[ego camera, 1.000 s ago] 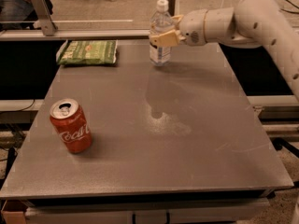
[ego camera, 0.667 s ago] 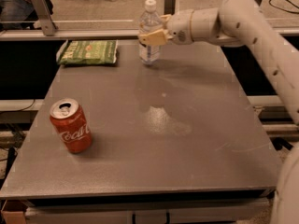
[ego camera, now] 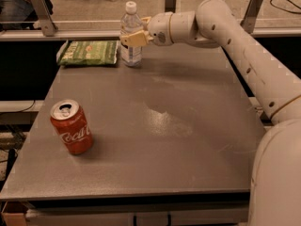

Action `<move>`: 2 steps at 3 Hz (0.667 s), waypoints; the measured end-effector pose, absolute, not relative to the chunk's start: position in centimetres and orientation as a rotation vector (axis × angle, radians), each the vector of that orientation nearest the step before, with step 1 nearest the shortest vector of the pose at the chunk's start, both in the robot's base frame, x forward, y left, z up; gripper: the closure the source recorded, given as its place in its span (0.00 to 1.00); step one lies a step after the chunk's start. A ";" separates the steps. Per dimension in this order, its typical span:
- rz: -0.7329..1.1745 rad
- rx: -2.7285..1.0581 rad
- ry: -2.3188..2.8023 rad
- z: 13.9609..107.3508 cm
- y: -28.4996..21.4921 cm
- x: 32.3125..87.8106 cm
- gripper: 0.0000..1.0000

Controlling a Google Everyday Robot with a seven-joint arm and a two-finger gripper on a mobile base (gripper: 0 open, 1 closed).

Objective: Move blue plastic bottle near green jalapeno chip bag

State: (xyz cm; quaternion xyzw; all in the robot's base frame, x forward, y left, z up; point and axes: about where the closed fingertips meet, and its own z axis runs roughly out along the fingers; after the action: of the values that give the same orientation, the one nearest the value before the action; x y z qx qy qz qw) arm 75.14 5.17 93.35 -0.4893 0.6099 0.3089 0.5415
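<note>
The blue plastic bottle (ego camera: 130, 36) stands upright at the back of the grey table (ego camera: 155, 121), white cap on top, right beside the right edge of the green jalapeno chip bag (ego camera: 88, 53). The bag lies flat at the table's far left corner. My gripper (ego camera: 135, 32) reaches in from the right at the end of the white arm and is opening around the bottle's middle, with one tan finger (ego camera: 134, 39) across its front.
A red Coca-Cola can (ego camera: 71, 126) stands upright near the table's front left. A metal rail (ego camera: 70, 32) with upright posts runs behind the table. My white arm (ego camera: 244, 55) spans the right side, its base at the lower right.
My gripper has carried the bottle leftward along the back of the table, from right of centre to right beside the chip bag. The can and the bag have not moved.
</note>
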 end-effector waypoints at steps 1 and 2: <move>0.771 -1.160 1.450 92.8 7.1 75.5 0.58; 0.793 -1.157 1.458 92.2 8.2 75.6 0.35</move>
State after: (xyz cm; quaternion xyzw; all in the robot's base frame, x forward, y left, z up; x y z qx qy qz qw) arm 75.64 8.15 92.22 -0.4850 0.6107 0.3321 0.5306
